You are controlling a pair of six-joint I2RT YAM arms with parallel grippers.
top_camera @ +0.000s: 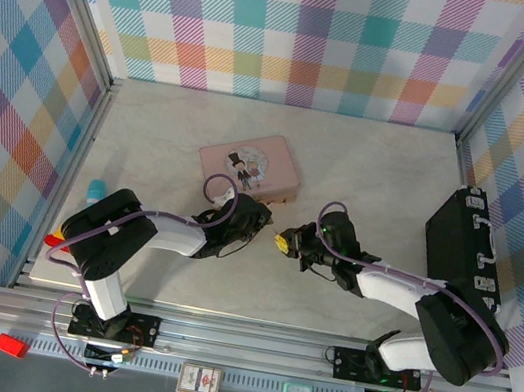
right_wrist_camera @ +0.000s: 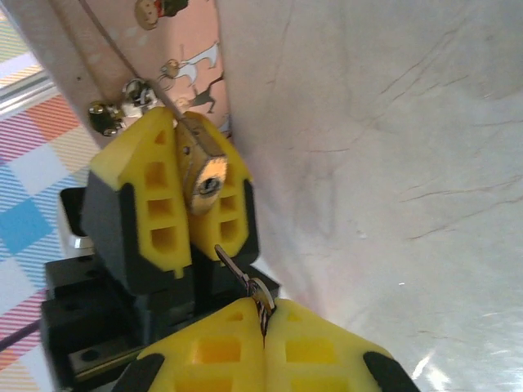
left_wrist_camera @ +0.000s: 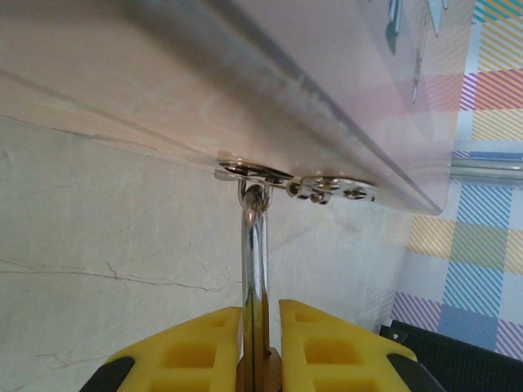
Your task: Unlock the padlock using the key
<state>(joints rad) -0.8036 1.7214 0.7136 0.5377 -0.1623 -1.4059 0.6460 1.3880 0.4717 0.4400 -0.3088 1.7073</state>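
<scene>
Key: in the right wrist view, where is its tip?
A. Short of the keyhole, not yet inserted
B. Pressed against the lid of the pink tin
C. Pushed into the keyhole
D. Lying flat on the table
A: the key, pinched in the right fingers, stops below the empty keyhole of the padlock, which the left fingers clamp.
</scene>
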